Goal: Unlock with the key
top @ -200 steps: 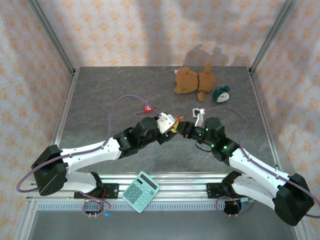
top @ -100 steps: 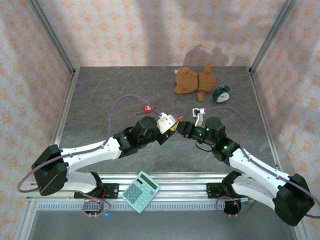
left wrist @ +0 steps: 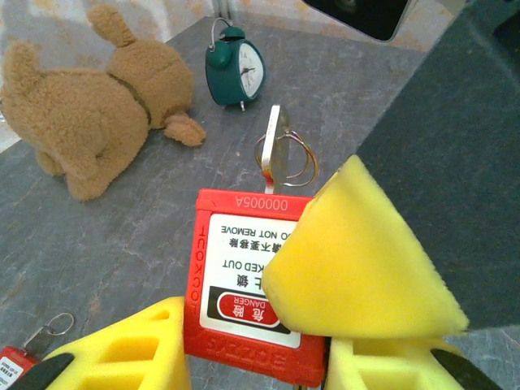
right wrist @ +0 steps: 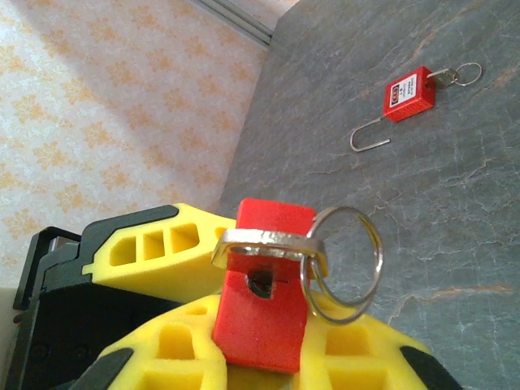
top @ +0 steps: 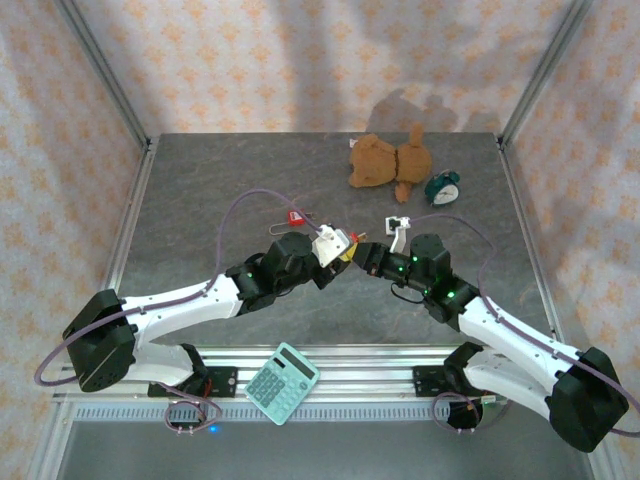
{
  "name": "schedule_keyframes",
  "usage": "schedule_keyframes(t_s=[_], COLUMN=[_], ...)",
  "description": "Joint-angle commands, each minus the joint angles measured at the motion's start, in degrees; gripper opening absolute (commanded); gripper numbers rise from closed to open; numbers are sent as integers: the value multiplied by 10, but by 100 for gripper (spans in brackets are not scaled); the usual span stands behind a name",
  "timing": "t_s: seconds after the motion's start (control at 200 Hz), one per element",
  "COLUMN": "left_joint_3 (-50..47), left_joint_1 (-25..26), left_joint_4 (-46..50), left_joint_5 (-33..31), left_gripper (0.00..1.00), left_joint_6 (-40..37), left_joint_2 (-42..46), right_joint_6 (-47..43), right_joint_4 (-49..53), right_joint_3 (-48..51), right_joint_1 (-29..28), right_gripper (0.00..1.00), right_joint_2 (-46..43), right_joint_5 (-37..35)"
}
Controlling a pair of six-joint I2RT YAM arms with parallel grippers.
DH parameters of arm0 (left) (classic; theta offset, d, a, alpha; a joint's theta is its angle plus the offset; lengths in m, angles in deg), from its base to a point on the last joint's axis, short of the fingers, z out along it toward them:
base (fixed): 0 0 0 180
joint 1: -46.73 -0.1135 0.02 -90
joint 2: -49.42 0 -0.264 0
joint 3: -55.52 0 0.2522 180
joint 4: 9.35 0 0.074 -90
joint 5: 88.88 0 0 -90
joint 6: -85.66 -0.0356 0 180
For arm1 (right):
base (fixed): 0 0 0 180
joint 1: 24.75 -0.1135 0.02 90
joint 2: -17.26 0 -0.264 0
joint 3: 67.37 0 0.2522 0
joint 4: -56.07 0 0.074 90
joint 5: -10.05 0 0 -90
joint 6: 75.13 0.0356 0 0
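Mid-table, the left hand [left wrist: 260, 345] is clenched on the side edges of the red padlock [left wrist: 244, 276], which is held off the table [top: 200, 180]. The right hand [right wrist: 260, 345] is clenched on the same padlock from the opposite side, one yellow finger [left wrist: 357, 252] lying over its label. The key [left wrist: 275, 138] sticks out of the padlock's far edge with its ring [left wrist: 296, 158] on it. A second padlock [top: 295, 217] lies near, to the hands' left. The teddy bear [top: 388, 162] and clock [top: 442, 188] crowd the far edge, right of centre. The table's left half is bare but for the second padlock. A calculator [top: 282, 383] rests on the near rail.
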Motion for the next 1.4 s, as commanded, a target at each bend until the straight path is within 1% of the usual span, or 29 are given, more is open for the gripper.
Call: schedule_keyframes(t_s=[0.0, 0.045, 0.27, 0.31, 0.39, 0.44, 0.546, 0.656, 0.921, 1.051, 1.101, 1.181, 1.396], left_joint_3=[-4, -4, -5, -6, -8, -10, -14, -16, -26, -35, -39, -44, -51], left_joint_1=[-2, -2, -2, -2, -2, -2, -2, -2, -2, -2, -3, -3, -5], left_joint_4=[-24, -23, -15, -13, -10, -9, -8, -3, -5, -19, -23, -34, -70], left_joint_5=[9, 3, -7, -8, -8, -9, -11, -14, -19, -22, -21, -17, -19], left_gripper=[21, 20, 19, 19, 19, 19, 19, 19, 19, 19, 19, 19, 19], left_joint_6=[6, 6, 3, 3, 3, 3, 3, 4, 9, 22, 30, 41, 77], left_joint_2=[7, 8, 21, 21, 20, 21, 22, 26, 28, 20, 14, 0, -52], right_joint_6=[7, 8, 9, 11, 10, 9, -1, -3, 23, 33, 33, 37, 44], right_joint_4=[-54, -51, -43, -40, -35, -28, 3, 32, 95, 142, 155, 173, 191], right_joint_3=[-11, -11, -14, -14, -15, -15, -20, -20, -7, 4, 8, 13, 22], right_joint_1=[-18, -18, -18, -18, -18, -18, -18, -18, -18, -18, -18, -16, -15], right_gripper=[21, 25, 29, 33, 44, 48, 54, 58, 62, 62, 62, 62, 62], right_joint_2=[-15, -17, -26, -29, -37, -44, -59, -75, -106, -142, -155, -168, -172], right_joint_5=[57, 53, 35, 31, 21, 15, -3, -40, -170, -249, -268, -283, -287])
